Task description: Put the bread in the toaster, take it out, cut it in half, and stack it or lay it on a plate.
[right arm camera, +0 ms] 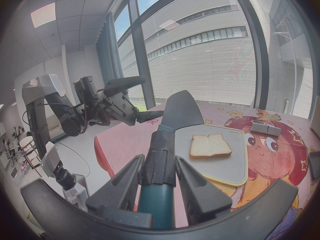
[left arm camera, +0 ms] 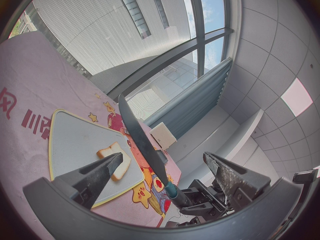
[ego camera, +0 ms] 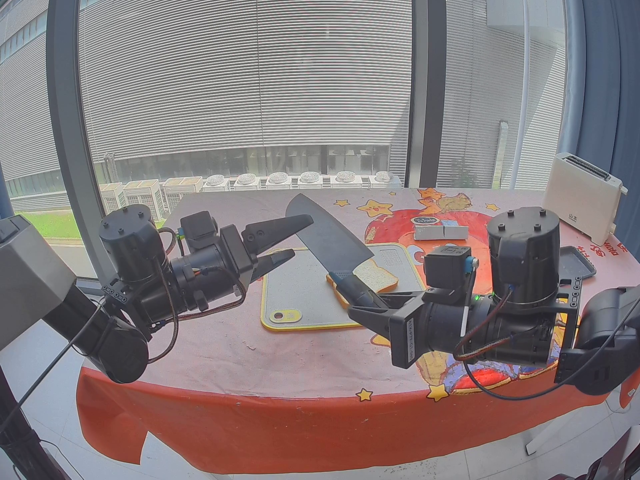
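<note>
in the head view, the near corner of the pale toasted bread slice [ego camera: 379,276] is covered by the teal handle and broad dark blade of the kitchen knife [ego camera: 328,235]. the small dark tray [ego camera: 577,261] is partly hidden behind the right arm's wrist. in the right wrist view a faint line is seen down the middle of the slice; whether it is cut through cannot be told.

the knife handle is pinched between the fingers of the right gripper [ego camera: 365,305], and the blade is tilted up over the grey cutting board with a yellow rim [ego camera: 300,298]. the bread is laid flat on the right part of that board, near its right edge. the left gripper [ego camera: 299,237] is held above the board's far left part, its fingers spread wide with nothing between them. it is close to the blade's tip, and whether they touch cannot be made out.

bare board is left open to the left of the slice. the board is set on the pink and orange cartoon tablecloth [ego camera: 267,361], a little back from the table's near edge. the white toaster [ego camera: 584,196] is placed at the table's far right edge, well apart from the board.
</note>
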You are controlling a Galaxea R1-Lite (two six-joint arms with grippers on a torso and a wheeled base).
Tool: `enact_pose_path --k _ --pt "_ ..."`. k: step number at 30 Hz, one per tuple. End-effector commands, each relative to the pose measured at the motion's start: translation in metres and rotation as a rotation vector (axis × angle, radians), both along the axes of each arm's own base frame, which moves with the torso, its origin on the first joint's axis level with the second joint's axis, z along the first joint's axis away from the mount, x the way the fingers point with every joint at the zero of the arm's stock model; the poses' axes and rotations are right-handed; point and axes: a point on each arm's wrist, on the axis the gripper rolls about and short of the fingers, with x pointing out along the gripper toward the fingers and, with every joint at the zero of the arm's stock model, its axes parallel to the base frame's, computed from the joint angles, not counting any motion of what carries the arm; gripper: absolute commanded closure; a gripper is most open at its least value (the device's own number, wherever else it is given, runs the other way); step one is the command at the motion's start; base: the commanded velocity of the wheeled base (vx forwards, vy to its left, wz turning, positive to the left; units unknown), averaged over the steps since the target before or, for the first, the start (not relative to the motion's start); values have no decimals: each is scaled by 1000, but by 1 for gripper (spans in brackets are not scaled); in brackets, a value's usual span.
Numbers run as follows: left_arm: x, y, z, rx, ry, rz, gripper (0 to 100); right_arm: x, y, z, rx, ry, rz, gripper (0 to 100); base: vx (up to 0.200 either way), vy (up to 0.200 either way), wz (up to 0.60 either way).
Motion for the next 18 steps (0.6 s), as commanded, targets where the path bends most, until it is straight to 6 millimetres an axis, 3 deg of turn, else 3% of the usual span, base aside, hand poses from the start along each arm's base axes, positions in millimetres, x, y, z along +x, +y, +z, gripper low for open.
enact_pose_path --k 1,18 --pt "4 -2 -9 9 24 0 0 -3 1 -2 -8 2 11 100 0 0 0" --pt "12 -21 -9 -20 39 -38 0 -16 9 -8 -31 14 55 100 0 0 0"
